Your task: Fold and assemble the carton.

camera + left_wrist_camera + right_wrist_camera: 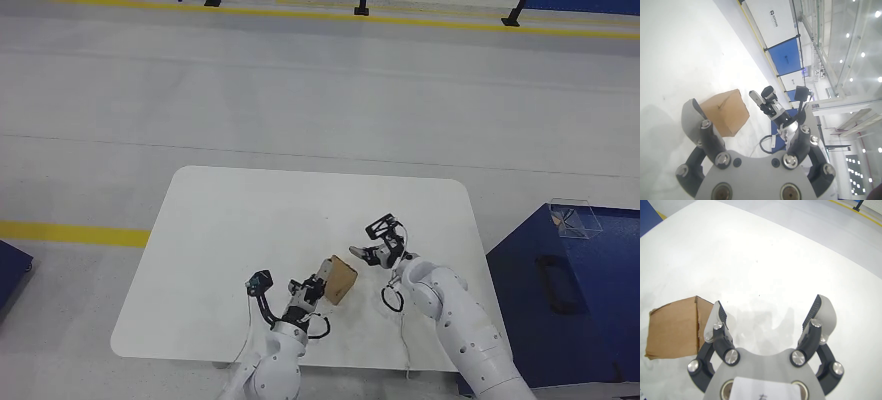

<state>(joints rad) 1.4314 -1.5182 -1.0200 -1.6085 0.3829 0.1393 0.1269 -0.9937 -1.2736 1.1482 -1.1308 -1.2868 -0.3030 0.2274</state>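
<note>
— White table [250, 220] all round; where's the carton [340, 277]?

— Lower centre of the top view, near the table's front edge, already box-shaped. The left gripper [312, 287] sits just beside it at its lower left, jaws spread, gripping nothing. The right gripper [768, 306] hangs at its upper right, wide open and empty too.

— So how to do it well?

— I'd brace one side with the left, then press the seam [697, 321] flat with the right (slowly, cardboard springs back).

— Which seam?

— The ragged one that the right wrist view shows on one face. The left wrist view shows a creased side instead, with one finger [691, 113] just beside the carton.
</note>
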